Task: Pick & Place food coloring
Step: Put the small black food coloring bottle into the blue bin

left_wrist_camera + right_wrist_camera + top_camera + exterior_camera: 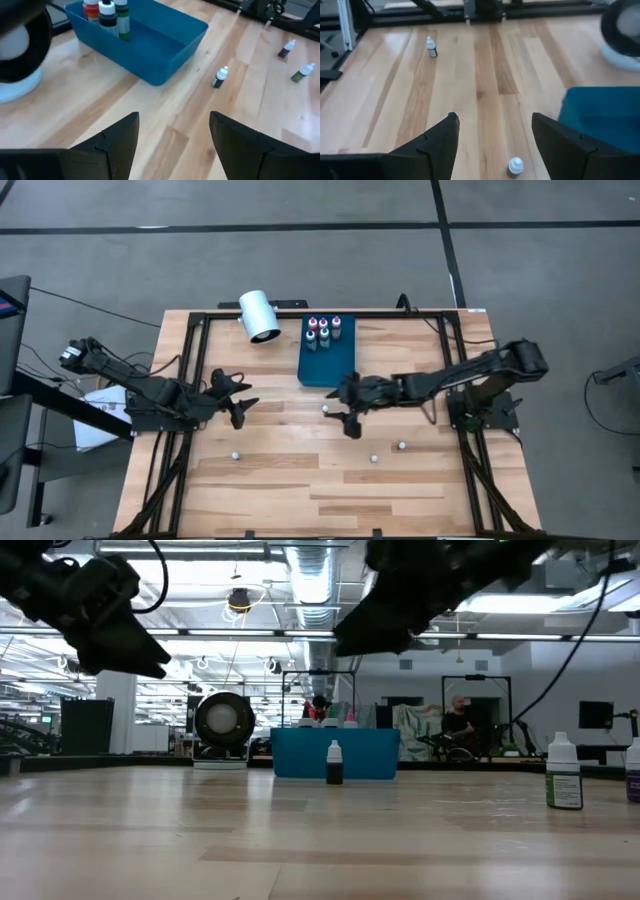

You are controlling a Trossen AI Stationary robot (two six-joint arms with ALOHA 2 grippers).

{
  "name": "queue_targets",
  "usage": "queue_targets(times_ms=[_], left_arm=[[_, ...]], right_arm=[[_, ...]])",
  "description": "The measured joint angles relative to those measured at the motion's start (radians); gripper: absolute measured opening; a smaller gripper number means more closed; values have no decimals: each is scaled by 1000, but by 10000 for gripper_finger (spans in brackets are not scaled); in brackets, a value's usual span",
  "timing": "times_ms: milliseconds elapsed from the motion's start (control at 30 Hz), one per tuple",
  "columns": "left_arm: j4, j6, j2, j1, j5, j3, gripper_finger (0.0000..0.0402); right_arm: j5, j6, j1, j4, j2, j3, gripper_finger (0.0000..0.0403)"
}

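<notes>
Several food coloring bottles [322,330] stand upright in the far end of the blue tray [328,370]. Others stand loose on the table: one dark-bodied [326,409] just off the tray's near edge, one [235,453] toward the near left, and two [374,459] [402,446] toward the near right. My right gripper [347,406] is open and hovers beside the dark-bodied bottle [514,167], which shows low between its fingers, untouched. My left gripper [243,400] is open above the table's left part, pointing toward the tray [150,45].
A large white cylinder [260,315] stands on a round base at the far edge, left of the tray. A black frame runs along the table's far and side edges. Bare wood [300,490] spreads across the near half. People and equipment show in the room behind.
</notes>
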Motion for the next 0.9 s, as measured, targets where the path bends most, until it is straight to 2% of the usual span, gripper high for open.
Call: queue_targets(times_ms=[333,500,900], left_arm=[[41,32,-113,0,7,-107,234],[170,116,-151,1,53,-152,234],[239,235,-150,100,202,-164,234]], right_arm=[[8,7,-2,-127,173,132,240],[9,25,-6,-179,174,141,240],[31,91,-40,-248,173,140,240]])
